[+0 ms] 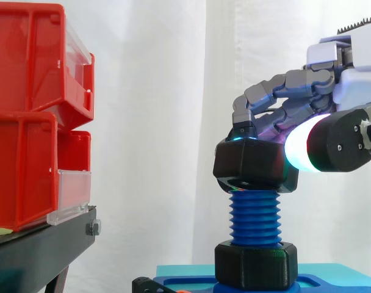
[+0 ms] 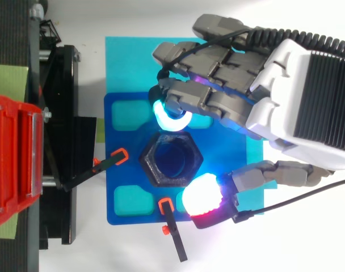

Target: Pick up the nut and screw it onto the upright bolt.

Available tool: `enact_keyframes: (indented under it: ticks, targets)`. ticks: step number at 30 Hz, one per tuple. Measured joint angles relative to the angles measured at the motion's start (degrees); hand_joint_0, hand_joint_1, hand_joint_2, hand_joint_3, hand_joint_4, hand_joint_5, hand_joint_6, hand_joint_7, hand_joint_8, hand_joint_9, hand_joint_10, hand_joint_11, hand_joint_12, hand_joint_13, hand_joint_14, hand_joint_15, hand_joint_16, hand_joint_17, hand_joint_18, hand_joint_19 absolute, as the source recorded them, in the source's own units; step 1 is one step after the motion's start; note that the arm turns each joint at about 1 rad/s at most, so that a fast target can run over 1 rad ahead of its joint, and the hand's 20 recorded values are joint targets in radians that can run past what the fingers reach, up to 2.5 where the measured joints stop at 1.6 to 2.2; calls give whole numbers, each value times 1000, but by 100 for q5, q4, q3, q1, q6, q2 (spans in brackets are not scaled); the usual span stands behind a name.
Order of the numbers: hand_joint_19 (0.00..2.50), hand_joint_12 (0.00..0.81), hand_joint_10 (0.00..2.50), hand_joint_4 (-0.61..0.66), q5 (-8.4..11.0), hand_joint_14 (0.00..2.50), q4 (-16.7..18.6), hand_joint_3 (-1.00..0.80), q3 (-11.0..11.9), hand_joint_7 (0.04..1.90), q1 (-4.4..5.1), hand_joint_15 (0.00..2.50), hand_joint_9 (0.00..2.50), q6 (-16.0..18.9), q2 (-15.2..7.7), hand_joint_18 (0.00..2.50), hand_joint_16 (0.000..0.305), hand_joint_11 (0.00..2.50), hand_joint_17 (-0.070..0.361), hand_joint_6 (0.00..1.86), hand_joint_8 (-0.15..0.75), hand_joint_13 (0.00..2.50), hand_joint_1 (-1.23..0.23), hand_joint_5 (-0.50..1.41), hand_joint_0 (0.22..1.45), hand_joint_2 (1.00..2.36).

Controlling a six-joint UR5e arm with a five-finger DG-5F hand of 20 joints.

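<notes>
A black hex nut [image 1: 254,165] sits at the top of the upright blue threaded bolt [image 1: 255,217], slightly tilted. From above, the nut's ring [image 2: 148,164] surrounds the blue bolt end. My hand [image 1: 283,101] comes in from the right with its fingers curled over the nut. A cyan-glowing fingertip [image 2: 169,116] presses one side of the nut and the thumb's white-red pad [image 2: 202,195] presses the opposite side. The hand is shut on the nut.
A second black nut [image 1: 255,264] sits at the bolt's foot on a blue base plate [image 2: 118,156]. That plate lies on a cyan mat [image 2: 124,56], held by two orange-tipped clamps [image 2: 120,157]. Red bins [image 1: 33,122] stand stacked on a black stand [image 1: 39,244] at the left.
</notes>
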Motion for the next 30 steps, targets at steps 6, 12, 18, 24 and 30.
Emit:
enact_keyframes:
  ticks: [6,12,18,24,30]
  targets:
    - [0,307,0,336,-35,0,-19,-423,0,1225,0,0,499,-201,-2,465,34,0,77,586,328,619,-582,-172,555,1007]
    - [0,306,0,336,-76,0,-28,-423,0,1227,1,0,500,-447,-2,472,34,0,76,586,328,630,-582,-171,555,1007]
    - [0,306,0,331,-128,0,-28,-423,0,1230,2,0,504,-573,-1,481,34,0,76,586,329,635,-581,-171,555,1007]
    - [0,305,0,334,-137,0,-26,-421,0,1228,22,0,505,-629,-2,486,34,0,76,586,330,641,-581,-171,554,1007]
    - [0,304,0,335,-136,0,-31,-421,0,1226,34,0,506,-672,-1,493,34,0,76,586,330,648,-580,-171,554,1007]
